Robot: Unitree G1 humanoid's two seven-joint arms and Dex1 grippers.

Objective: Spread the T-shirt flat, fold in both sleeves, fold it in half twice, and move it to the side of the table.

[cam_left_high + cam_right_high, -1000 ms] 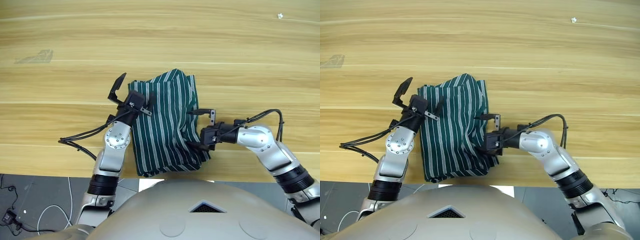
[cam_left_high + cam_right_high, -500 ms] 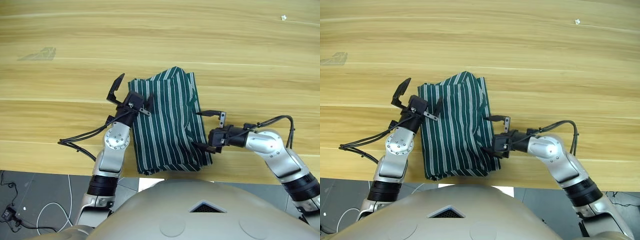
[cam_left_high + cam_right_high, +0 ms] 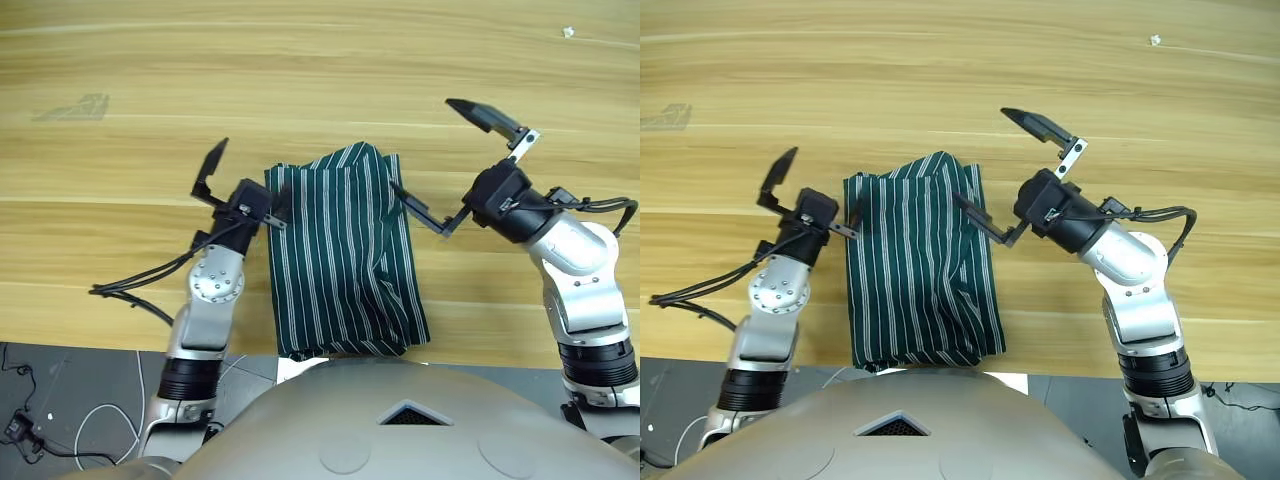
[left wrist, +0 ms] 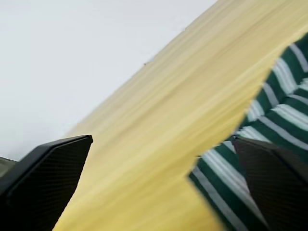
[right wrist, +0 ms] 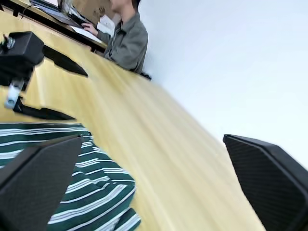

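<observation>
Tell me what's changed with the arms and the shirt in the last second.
The right gripper has left the T-shirt's right edge and swung up toward the far side of the table, jaws wide open. The left gripper shifted slightly to the left, also open. The folded T-shirt stays at the table's near edge, held by neither.

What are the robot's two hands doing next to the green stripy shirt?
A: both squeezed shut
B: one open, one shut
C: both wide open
C: the left hand and the right hand each have their two fingers spread far apart, one hand at either side of the folded green-and-white striped T-shirt.
</observation>
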